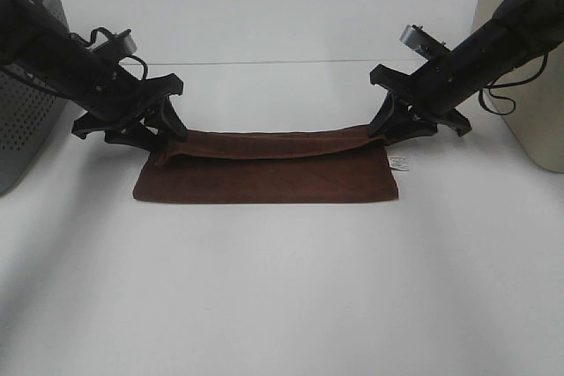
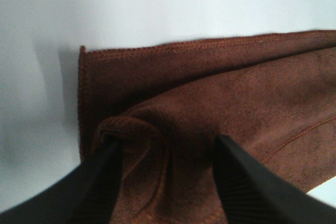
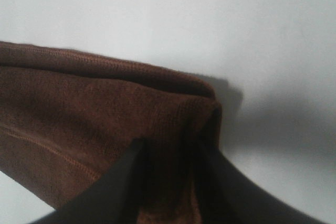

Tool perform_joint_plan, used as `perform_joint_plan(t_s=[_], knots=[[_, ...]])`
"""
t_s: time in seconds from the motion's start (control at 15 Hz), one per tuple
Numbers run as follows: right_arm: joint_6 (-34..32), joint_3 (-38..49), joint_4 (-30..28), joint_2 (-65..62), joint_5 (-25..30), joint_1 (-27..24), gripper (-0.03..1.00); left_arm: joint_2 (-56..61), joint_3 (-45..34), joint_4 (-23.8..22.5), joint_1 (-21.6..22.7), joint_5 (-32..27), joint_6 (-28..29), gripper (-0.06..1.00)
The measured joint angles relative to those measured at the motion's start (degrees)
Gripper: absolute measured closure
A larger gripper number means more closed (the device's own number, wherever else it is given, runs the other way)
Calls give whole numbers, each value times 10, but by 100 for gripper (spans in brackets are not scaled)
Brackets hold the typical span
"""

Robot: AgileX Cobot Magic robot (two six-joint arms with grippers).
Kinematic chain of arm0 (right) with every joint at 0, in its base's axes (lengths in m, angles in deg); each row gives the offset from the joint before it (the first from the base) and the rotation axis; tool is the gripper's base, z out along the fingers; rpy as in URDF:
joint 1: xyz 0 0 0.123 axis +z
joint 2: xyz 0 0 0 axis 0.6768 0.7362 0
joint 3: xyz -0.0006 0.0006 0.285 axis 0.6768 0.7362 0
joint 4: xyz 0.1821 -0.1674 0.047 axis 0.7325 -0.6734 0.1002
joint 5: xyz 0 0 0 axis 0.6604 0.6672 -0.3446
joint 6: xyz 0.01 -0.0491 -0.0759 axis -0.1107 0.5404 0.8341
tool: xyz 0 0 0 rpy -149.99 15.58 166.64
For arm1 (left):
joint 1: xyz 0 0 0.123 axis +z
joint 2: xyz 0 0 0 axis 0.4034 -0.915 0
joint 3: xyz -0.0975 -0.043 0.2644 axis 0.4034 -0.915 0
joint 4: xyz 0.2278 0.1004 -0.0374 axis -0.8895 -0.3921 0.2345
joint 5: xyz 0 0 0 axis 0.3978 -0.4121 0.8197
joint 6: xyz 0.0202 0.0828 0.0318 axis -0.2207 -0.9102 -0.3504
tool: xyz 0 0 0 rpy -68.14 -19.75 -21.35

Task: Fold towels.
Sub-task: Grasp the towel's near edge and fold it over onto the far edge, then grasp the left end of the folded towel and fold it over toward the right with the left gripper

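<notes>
Currently the left gripper (image 1: pixel 163 134) and right gripper (image 1: pixel 388 125) are each clamping a 12 o'clock corner of the towel (image 1: pixel 264 175), lying at the centre of the table (image 1: pixel 282 305); uneven pulling toward 6 o'clock is likely risking one corner slipping free, skewing the fold

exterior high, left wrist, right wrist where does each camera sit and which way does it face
Exterior high: mounted high, looking down on the table and towel; left hand and right hand show.
Left wrist: on the left arm, facing past the left hand onto a towel corner; two fingers show.
Right wrist: likewise behind the right hand, at the other end.
Shared: the towel.
</notes>
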Motion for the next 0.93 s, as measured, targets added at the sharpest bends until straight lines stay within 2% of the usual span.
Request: perform_joint_plan(t_s=[0.13, 0.2, 0.27, 0.47, 0.73, 0.87, 0.93], knots=[[0, 0, 0, 0, 12, 0, 36, 0, 0, 0, 2, 3, 0, 27], [0, 0, -1, 0, 22, 0, 25, 0, 0, 0, 2, 4, 0, 24], [0, 0, -1, 0, 32, 0, 20, 0, 0, -1, 2, 5, 0, 22], [-17, 0, -29, -10, 42, -1, 17, 14, 0, -28, 6, 4, 5, 22], [-76, -2, -108, -41, 70, -1, 17, 19, 3, -95, 19, -28, 87, 22], [-90, -2, -138, -41, 77, -1, 17, -5, 3, -88, 25, -40, 96, 22], [-90, -2, -140, -41, 77, -1, 17, -10, 4, -66, 25, -41, 87, 21]])
